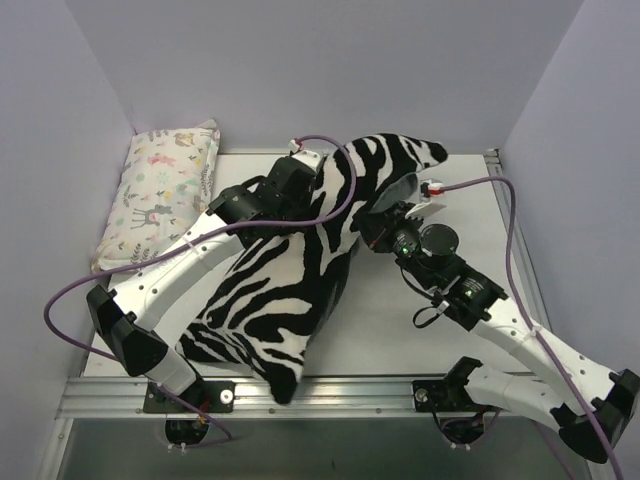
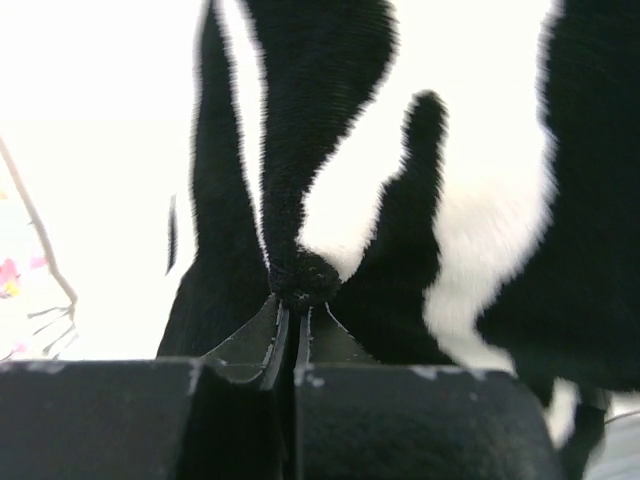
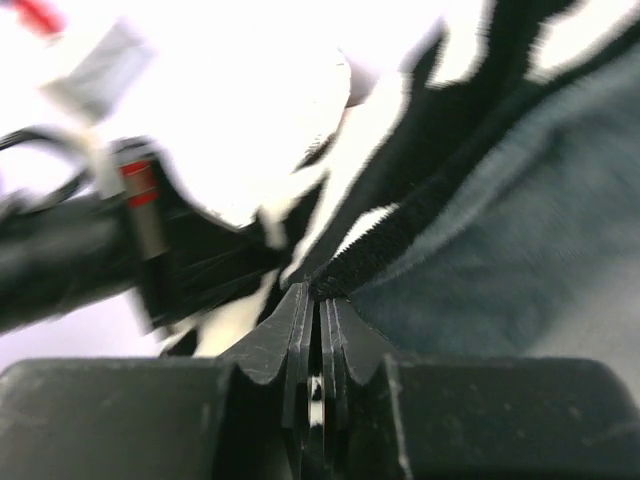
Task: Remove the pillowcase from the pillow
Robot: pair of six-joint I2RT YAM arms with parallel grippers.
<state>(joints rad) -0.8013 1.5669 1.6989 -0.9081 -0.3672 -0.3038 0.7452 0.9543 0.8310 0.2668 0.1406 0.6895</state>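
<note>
The zebra-striped pillowcase (image 1: pixel 270 290) lies bunched from the table's front centre to the back, partly lifted between both arms. My left gripper (image 1: pixel 318 182) is shut on a pinch of its striped fabric (image 2: pixel 297 285), seen close in the left wrist view. My right gripper (image 1: pixel 377 226) is shut on the pillowcase's black hem (image 3: pixel 335 280), with its dark grey-teal plush side (image 3: pixel 540 230) to the right. I cannot make out the plain white pillow; it is hidden or lost in glare.
A smaller pastel animal-print pillow (image 1: pixel 165 190) lies along the back left wall. Purple cables (image 1: pixel 505 215) loop over the arms. White walls close in the left, back and right sides. A metal rail (image 1: pixel 330 395) runs along the table's front edge.
</note>
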